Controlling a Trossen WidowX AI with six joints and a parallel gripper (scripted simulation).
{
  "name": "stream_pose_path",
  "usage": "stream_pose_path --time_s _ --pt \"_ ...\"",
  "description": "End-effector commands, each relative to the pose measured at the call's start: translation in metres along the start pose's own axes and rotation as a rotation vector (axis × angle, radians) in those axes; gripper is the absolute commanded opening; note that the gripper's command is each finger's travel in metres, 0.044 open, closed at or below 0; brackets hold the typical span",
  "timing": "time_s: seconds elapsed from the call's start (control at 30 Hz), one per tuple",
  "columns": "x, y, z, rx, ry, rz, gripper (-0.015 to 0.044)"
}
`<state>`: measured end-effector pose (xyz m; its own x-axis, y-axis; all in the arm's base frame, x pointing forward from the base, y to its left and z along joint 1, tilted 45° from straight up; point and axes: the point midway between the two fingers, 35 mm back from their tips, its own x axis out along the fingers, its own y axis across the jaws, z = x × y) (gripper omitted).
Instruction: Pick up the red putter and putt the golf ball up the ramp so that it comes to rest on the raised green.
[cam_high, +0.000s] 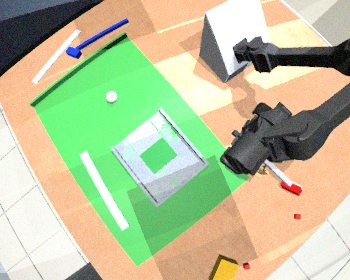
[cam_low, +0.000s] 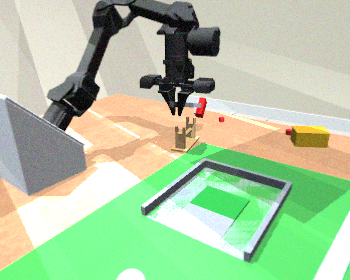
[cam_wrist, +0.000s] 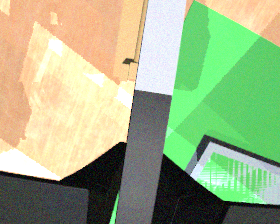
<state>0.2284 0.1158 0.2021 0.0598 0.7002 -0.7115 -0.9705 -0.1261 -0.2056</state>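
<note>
While our arm reaches over the edge of the green mat (cam_high: 75, 130), we have the tool (cam_low: 176, 109) nearly closed and pinching the shaft of the red putter (cam_low: 201, 106), whose red head sticks out to one side of the fingers. Seen from outside, the putter hangs above the small wooden stand (cam_low: 184, 136) on the tabletop (cam_high: 280, 225); we cannot tell whether they touch. Well apart from us, the golf ball (cam_high: 111, 96) sits on the mat, beyond the raised green (cam_high: 158, 155).
</note>
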Motion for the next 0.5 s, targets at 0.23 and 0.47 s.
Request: stream_pose_path --time_s 0.23,0.47 --pt "-0.046 0.003 0.004 0.002 -0.019 -0.003 0.0" --pt "-0.042 -0.008 -0.019 0.099 0.006 -0.027 0.0"
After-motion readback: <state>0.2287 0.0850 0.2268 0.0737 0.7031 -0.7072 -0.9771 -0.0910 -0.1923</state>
